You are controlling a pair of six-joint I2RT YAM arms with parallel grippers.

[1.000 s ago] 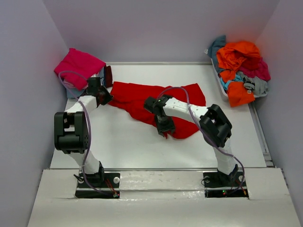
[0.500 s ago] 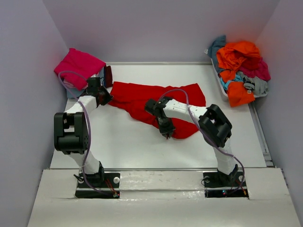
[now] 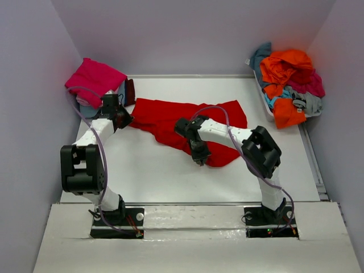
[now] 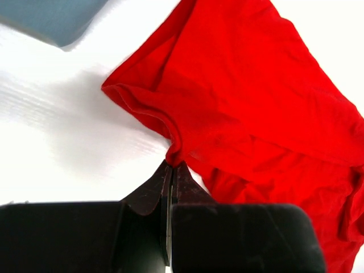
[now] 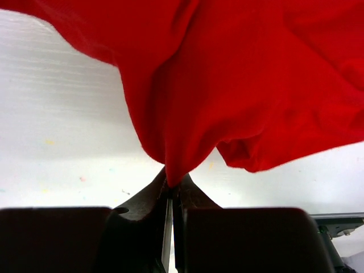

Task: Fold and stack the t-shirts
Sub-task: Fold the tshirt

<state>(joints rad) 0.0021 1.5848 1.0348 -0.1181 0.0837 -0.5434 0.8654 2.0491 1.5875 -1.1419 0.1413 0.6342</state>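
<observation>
White bench (image 3: 165, 182), matte, faint ribbing in wrist views; boxed in by plain pale lilac walls (image 3: 187, 34) on 3 sides.

Counts: 2 arms, 2 pincers, 1 bright red t-shirt (image 3: 165, 116) lying crumpled across mid-bench.

L pincer (image 4: 172, 166) is closed tight on the red shirt's left edge, cloth bunched btwn tips. R pincer (image 5: 172, 183) is likewise clamped, nipping a fold at the shirt's near edge; cloth gathers to a peak at the tips.

Far-left corner: 1 stack w/ magenta shirt (image 3: 95, 77) on top, grey-blue shirt (image 4: 51, 20) under it, maroon shirt (image 3: 130, 91) at its side.

Far-right: 1 white bin (image 3: 263, 102) w/ a heap, orange shirt (image 3: 287, 65) uppermost, teal, grey and magenta mixed in; exact no. can't tell.
</observation>
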